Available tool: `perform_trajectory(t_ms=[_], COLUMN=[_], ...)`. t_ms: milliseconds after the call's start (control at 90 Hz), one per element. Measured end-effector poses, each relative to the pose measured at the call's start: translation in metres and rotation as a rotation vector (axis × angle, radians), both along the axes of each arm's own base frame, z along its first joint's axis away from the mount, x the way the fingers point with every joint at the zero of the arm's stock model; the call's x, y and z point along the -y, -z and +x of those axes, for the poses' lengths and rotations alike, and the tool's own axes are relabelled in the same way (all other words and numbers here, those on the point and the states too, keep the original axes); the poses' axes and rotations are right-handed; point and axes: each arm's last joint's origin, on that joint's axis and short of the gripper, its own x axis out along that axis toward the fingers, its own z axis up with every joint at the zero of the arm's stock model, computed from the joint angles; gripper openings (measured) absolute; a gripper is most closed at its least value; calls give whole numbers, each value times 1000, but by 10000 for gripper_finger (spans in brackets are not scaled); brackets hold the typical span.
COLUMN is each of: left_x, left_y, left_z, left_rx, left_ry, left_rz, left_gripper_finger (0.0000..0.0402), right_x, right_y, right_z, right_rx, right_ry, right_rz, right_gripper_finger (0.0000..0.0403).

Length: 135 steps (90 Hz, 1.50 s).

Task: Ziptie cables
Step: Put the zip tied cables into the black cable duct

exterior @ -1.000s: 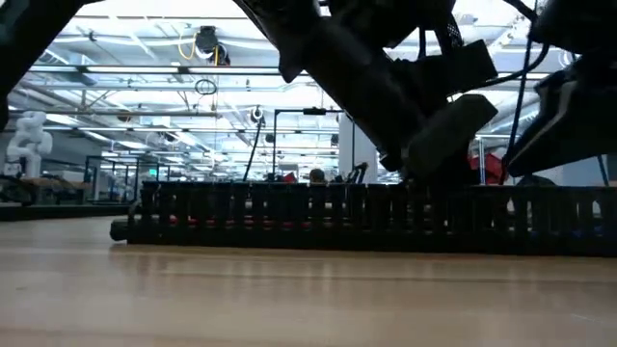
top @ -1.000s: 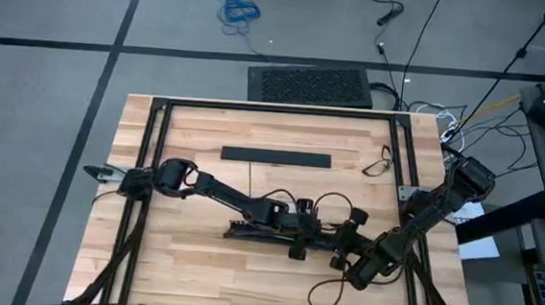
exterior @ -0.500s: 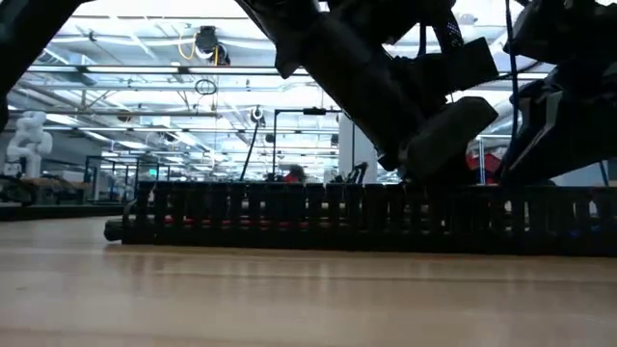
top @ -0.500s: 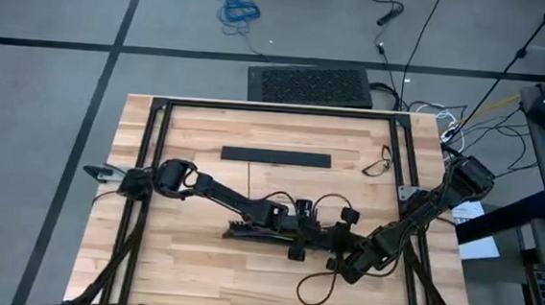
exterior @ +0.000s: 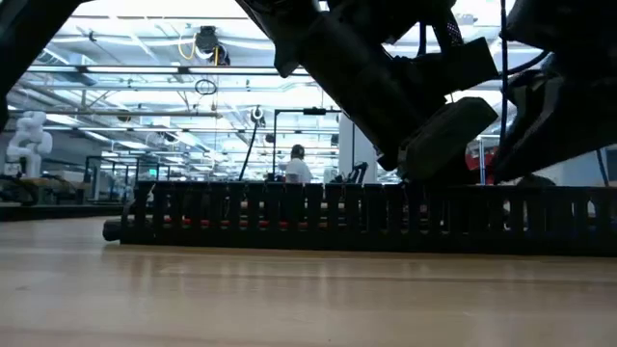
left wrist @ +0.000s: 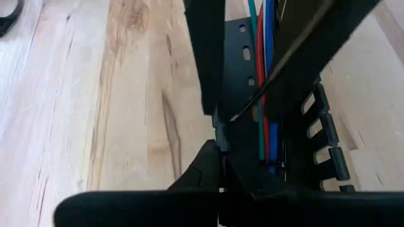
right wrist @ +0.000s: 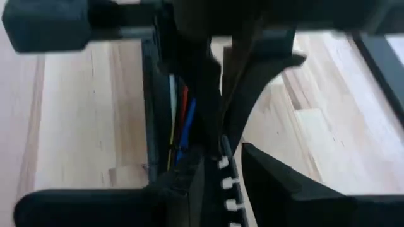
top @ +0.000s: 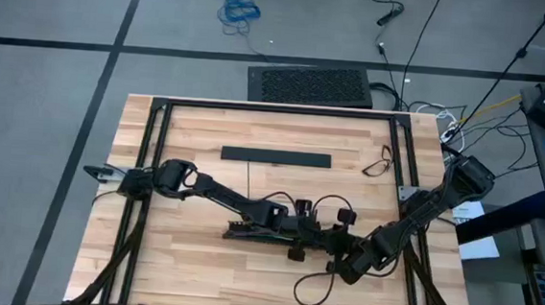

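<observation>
Left gripper (top: 317, 234) and right gripper (top: 342, 256) low, seemingly touching mid-table.

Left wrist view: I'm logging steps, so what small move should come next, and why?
Probably draw the ziptie snug: it crosses the cables in the slotted bar diagonally, with left end effector and right end effector both at the bar.

High view: overhead, straight down, far — whole wooden table (top: 197, 272) and both arms. Low view: table-top height, level, facing the room, slotted cable tray (exterior: 366, 217) close across frame. Both wrist views: very near, looking down along that same tray — shared by all four.
</observation>
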Motion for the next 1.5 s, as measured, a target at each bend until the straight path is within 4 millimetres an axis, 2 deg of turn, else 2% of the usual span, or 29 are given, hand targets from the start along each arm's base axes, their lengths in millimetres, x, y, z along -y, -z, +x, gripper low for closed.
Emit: perform_trajectory(t_ms=[167,356,822,1211,1500], left_x=[2,5,21,26,28], left_y=[0,1,0,2,2], left_z=[-1,-3,-8,-10,-10], left_rx=[-1,-15,-16,-25,-21], left_ry=[-4,-15,80,100,113], left_rz=[10,34,216,265,279], left_gripper_finger=[4,4,3,3,3], right_x=[8,10,19,30,31], right_y=[0,0,0,-2,-1], right_z=[6,8,16,25,26], right_rx=[-5,-27,-58,-75,-98], right_ry=[19,1,-39,-81,-109], right_rz=[-1,-5,-3,-67,-11], right_gripper_finger=[81,7,1,0,0])
